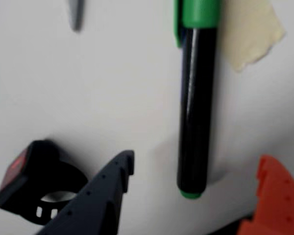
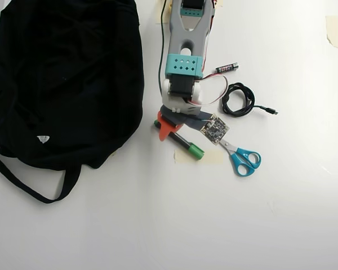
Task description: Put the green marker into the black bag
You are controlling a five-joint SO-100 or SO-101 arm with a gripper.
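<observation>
Between the spread fingers [image 1: 193,191] in the wrist view lies the green marker [image 1: 196,112], flat on the white counter [image 1: 112,98]. Its long axis runs straight away from the fingers, green end tip nearest them, green cap far. They stand wide open, dark one left, orange one right, gripping nothing. Overhead, the marker [image 2: 183,142] lies just right of the black bag [image 2: 62,79], under the wrist.

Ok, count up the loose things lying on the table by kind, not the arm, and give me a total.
Black bag: 1
Green marker: 1
Scissors: 1
Coiled black cable: 1
Small battery: 1
Tape pieces: 2 clearly seen
Black ring-shaped object with a red face: 1
Total: 8
</observation>
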